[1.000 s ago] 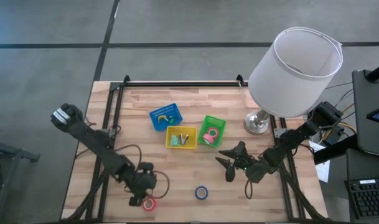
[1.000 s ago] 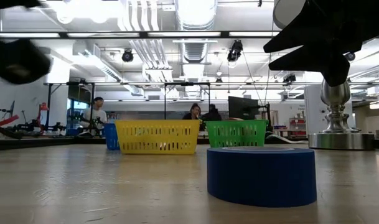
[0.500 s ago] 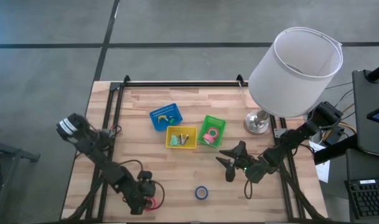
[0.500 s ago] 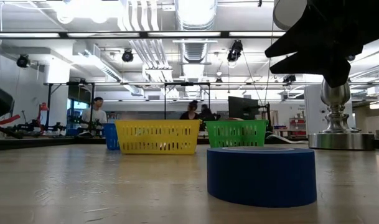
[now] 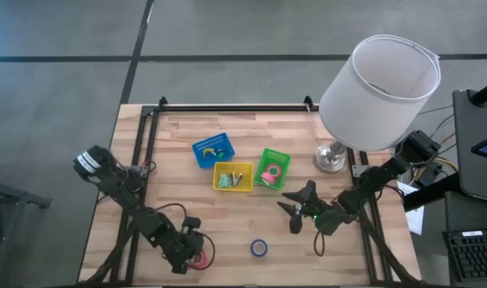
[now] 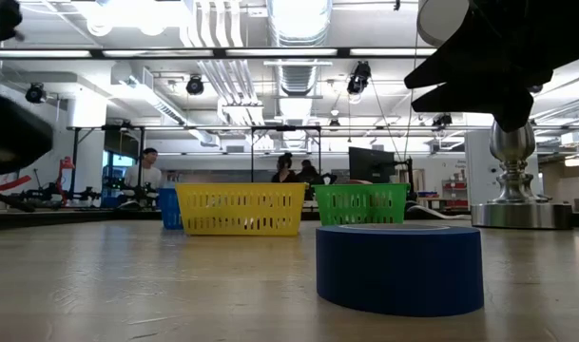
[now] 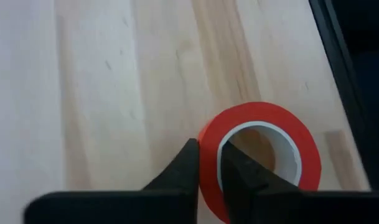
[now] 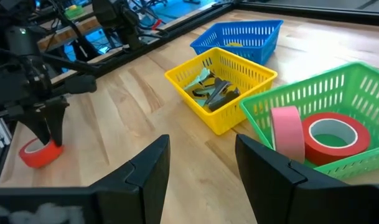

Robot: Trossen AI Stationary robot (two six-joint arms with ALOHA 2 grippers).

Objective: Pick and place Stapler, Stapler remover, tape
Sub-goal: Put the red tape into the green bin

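A red tape roll (image 7: 257,155) lies flat on the wood near the table's near left corner (image 5: 197,258). My left gripper (image 7: 213,171) is down on it and shut on its wall (image 5: 189,252). A blue tape roll (image 5: 260,248) lies flat near the near edge (image 6: 399,268). A pink roll (image 8: 287,130) and a red roll (image 8: 335,134) sit in the green bin (image 5: 273,169). My right gripper (image 8: 201,168) hovers open right of centre (image 5: 295,210) with nothing between its fingers. Which item is the stapler or the stapler remover I cannot tell. My left gripper pinches the red roll's wall (image 7: 209,163) on the side nearest the wrist. One finger (image 7: 240,177) stands inside the centre hole and the other (image 7: 186,171) outside. The fingers slant down from above. The roll lies flat on the table.
A blue bin (image 5: 212,150) and a yellow bin (image 5: 233,177) holding small tools stand mid-table beside the green bin. A lamp with a white shade (image 5: 379,80) and a metal base (image 5: 331,158) stands at the far right. Black rails (image 5: 139,160) run along the table's sides.
My left gripper has sunk and gone toward the table's near edge onto the red roll, which stays flat but has shifted slightly to the right. My right gripper has kept still.
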